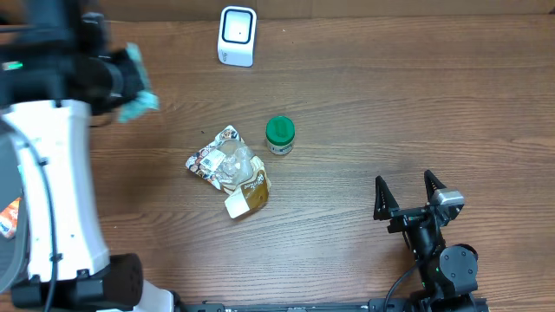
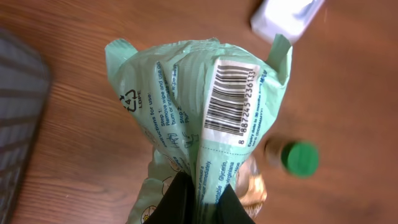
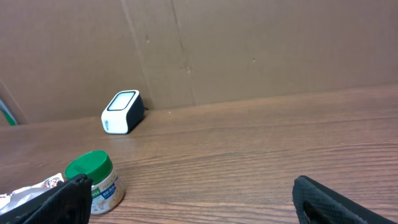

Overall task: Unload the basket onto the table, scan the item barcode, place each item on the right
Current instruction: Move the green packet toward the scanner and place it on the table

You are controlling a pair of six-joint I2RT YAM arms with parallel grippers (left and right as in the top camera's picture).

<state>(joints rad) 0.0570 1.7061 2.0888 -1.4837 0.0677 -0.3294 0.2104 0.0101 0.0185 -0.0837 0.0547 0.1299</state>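
Closest to the left wrist camera we find the left gripper [image 2: 202, 196], its two dark fingers closed tight on the lower seam of a pale green packet [image 2: 180, 99]. We note that the packet is held clear of the table [image 1: 390, 104], with its printed back turned toward that camera. Its barcode [image 2: 231, 99] sits on a white label on the upper right part of the packet, unobstructed and sharp in that view. Usage text and a recycling mark are printed to the left of the label.

From overhead we place the held packet over the far left part of the table, to the left of the white scanner [image 1: 237, 35] and nearer the front edge than it. The two are apart, not touching. The scanner stands upright at the far edge of the table, against the brown backing wall.

We record a small jar with a green lid [image 1: 279, 134] standing upright near the middle of the table. Just to its left lies a heap of crumpled wrappers [image 1: 227, 169], not touching the jar as far as we can tell.

We find the right gripper [image 1: 406, 192] low over the near right part of the table, its jaws spread wide with nothing between them. It is well apart from the jar and the wrappers.
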